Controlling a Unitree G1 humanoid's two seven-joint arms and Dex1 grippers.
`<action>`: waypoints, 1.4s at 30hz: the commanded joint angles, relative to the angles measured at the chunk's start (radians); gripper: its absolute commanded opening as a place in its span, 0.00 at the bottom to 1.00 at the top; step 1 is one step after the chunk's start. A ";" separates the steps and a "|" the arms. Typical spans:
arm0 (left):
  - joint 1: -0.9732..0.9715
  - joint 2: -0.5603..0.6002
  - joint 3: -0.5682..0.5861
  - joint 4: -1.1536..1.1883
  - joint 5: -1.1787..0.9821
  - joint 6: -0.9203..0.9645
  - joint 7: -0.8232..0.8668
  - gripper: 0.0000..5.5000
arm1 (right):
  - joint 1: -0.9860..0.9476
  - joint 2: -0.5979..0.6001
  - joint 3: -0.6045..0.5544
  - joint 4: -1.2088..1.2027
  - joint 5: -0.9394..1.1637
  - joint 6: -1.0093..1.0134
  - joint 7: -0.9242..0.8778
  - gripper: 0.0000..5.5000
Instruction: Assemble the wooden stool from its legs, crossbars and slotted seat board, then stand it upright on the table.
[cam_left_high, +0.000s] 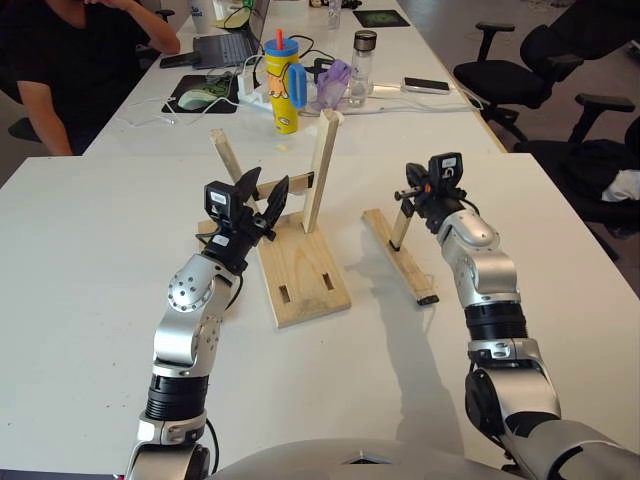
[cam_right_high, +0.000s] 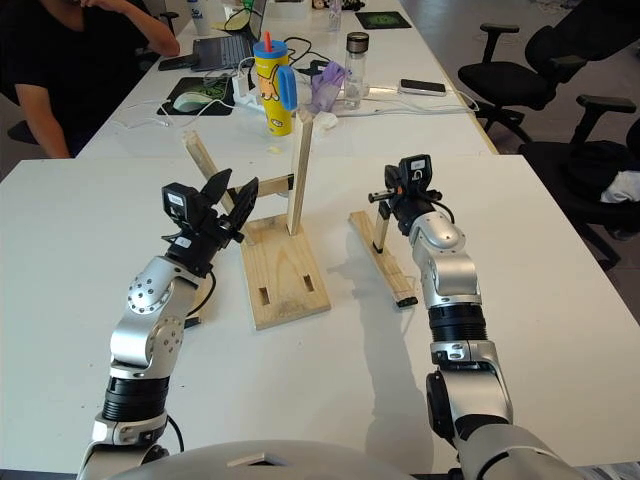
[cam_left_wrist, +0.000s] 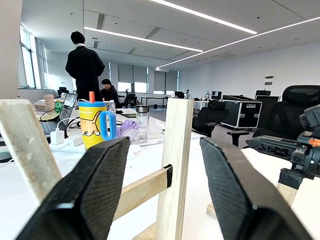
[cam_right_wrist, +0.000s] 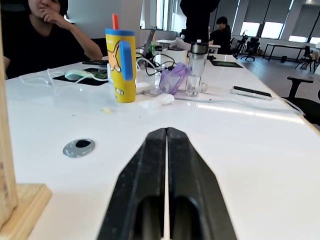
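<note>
head stereo pair sits high, looking forward and down over both arms — each eye takes in the white table (cam_left_high: 90, 300), the seat board (cam_left_high: 300, 270) mid-frame and the desk (cam_left_high: 440, 115) behind. same scene in both, things landing a bit further left in the right eye. left wrist cam is low, near table height, peering between the parted fingers of the left gripper (cam_left_wrist: 165, 150) at the upright leg (cam_left_wrist: 175, 165) close up. right wrist cam is low too, sighting along the right gripper (cam_right_wrist: 166, 131) across the tabletop. all four views share the yellow cup (cam_left_high: 283, 85).
</note>
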 joint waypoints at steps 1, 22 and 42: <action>-0.009 0.001 -0.003 0.016 0.009 -0.007 -0.007 0.47 | -0.068 -0.013 -0.012 -0.064 -0.016 -0.083 0.004 0.00; -0.008 -0.007 -0.010 0.017 0.009 -0.014 -0.011 0.47 | 0.036 -0.001 0.046 -0.215 -0.056 -0.053 0.022 0.00; 0.055 -0.002 -0.018 -0.020 0.064 0.006 0.042 0.47 | 0.653 -0.195 0.053 -0.712 0.050 0.475 0.124 0.43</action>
